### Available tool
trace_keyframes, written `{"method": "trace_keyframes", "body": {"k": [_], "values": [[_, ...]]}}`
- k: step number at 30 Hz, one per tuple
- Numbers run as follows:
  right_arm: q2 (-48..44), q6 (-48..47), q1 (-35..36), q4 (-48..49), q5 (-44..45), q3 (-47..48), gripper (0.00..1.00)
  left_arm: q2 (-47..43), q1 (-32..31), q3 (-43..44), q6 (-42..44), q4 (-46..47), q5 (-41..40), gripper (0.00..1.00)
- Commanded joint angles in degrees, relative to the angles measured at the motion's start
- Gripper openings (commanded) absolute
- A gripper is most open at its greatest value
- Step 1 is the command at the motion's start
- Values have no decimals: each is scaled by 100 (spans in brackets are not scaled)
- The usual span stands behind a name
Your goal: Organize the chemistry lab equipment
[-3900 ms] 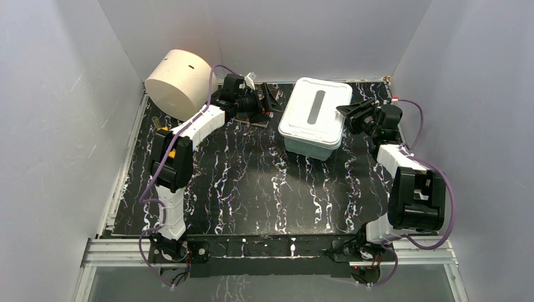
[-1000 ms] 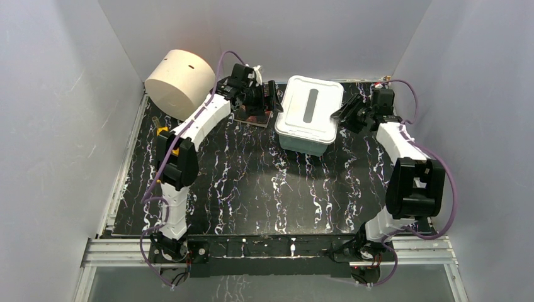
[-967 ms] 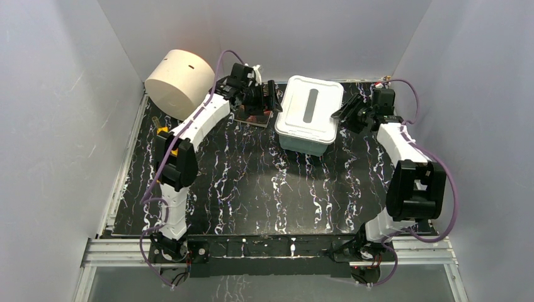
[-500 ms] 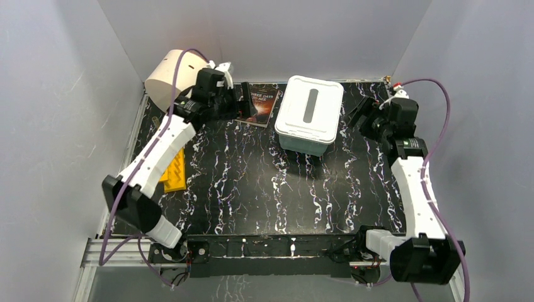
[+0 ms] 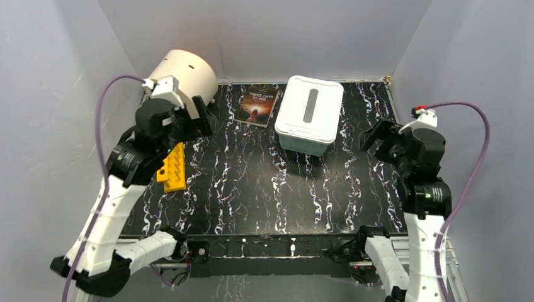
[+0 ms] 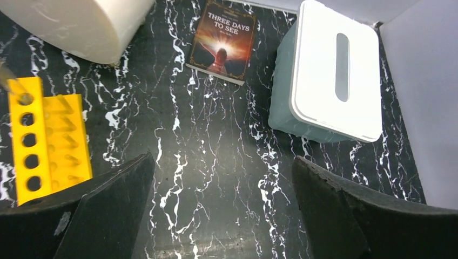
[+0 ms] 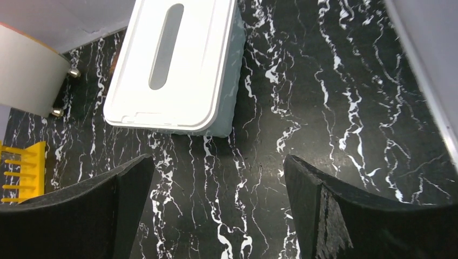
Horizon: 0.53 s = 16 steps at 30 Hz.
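The black, white-veined counter (image 5: 252, 189) fills the floor of the grey-walled cell. At its far left corner a cream cylinder (image 5: 192, 70) lies on its side, open face to the wall. Two small metal knobs show at its foot in the right wrist view.

A pale box (image 5: 312, 113) stands far centre, a little to the right. Its white lid is on, with a long grey slot down the middle. What is inside cannot be seen.

The left arm rises over the left edge of the counter. The left claw (image 6: 221, 162) hangs in the air with its fingers wide apart and nothing between them. It looks down on bare counter between the rack and the box.

The right arm stands over the right edge. The right claw (image 7: 217, 159) is likewise spread wide and empty, held above the counter just right of the box and touching nothing.

A dark book (image 5: 256, 105) lies flat between the cylinder and the box, close to the box and apart from both.

Of the lab equipment, a yellow rack (image 5: 173, 170) with a row of round holes lies on the left of the counter, near the cylinder and partly under the left arm.

A clear tube (image 6: 13, 86) shows at the rack's far end, blurred. Whether it stands in a hole cannot be told.
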Motion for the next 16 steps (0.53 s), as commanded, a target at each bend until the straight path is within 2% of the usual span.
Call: {"method": "trace_keyframes", "body": {"k": [1,8,16], "values": [[-361,-177,7,-456,358,481,99,-548,-6,-9,-4,-439,-445,98],[-733,-193,7,-925,356,816,99,-927,-2,236,-199,-1400,-694,98],[-841,-72,7,-1033,233,817,99,-1092,-7,244,-256,-1537,-699,98]]}}
